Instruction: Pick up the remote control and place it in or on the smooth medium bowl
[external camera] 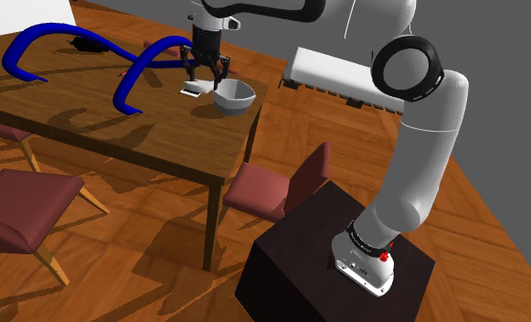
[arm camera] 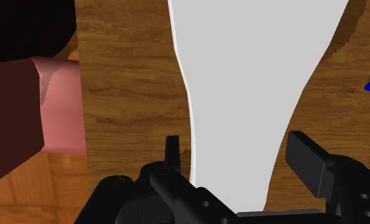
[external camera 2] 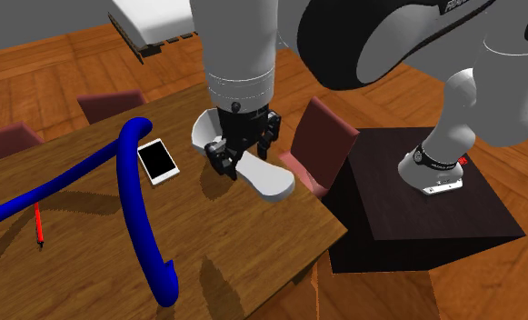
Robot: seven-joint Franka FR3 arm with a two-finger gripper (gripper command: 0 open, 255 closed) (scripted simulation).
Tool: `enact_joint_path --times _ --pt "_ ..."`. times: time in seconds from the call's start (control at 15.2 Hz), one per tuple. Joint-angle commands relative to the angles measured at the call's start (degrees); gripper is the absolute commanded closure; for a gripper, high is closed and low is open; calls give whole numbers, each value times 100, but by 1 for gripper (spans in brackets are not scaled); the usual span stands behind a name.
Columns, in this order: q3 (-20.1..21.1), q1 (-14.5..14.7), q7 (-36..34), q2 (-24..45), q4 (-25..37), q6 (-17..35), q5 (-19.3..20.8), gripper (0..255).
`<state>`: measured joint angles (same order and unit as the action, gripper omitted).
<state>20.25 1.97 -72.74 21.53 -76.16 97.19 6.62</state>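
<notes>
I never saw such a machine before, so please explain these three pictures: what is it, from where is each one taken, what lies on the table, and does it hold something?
It is a white robot arm on a dark box, ending in a black two-finger hand. One picture looks down from beside the box, one from another side, and one from a camera on the hand itself. On the wooden table lie a pale bowl, a white phone with a black screen, a blue curved thing and a red stick. The hand hangs over the bowl, fingers apart, holding nothing.
</notes>
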Motion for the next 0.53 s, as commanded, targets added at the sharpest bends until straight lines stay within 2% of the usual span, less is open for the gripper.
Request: enact_joint_path --times 0.0,0.46 --pt "-36 -82 126 14 81 -64 -10 255" --pt "-280 -577 920 378 713 -326 -7 255"
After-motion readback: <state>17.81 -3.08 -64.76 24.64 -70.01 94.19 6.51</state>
